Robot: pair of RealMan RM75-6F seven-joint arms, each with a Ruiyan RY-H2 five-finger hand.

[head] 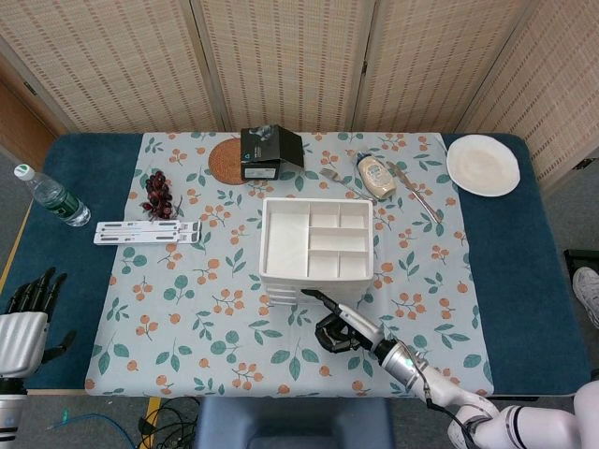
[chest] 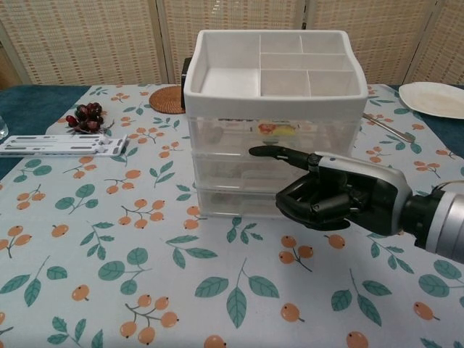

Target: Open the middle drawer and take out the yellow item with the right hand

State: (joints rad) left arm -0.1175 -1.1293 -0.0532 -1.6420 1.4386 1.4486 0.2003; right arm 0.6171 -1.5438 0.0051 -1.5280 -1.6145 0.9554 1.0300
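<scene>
Right hand [chest: 330, 196] — before middle drawer [chest: 239, 170]

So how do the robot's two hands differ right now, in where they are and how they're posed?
The right robot hand is up at the front of the drawer unit, while the left robot hand sits far off at the table's near left edge. The right has one finger stretched toward the drawers and the rest curled; the left's fingers point forward, straight and apart. Both hold nothing, and both have dark fingers on a silver body.
</scene>
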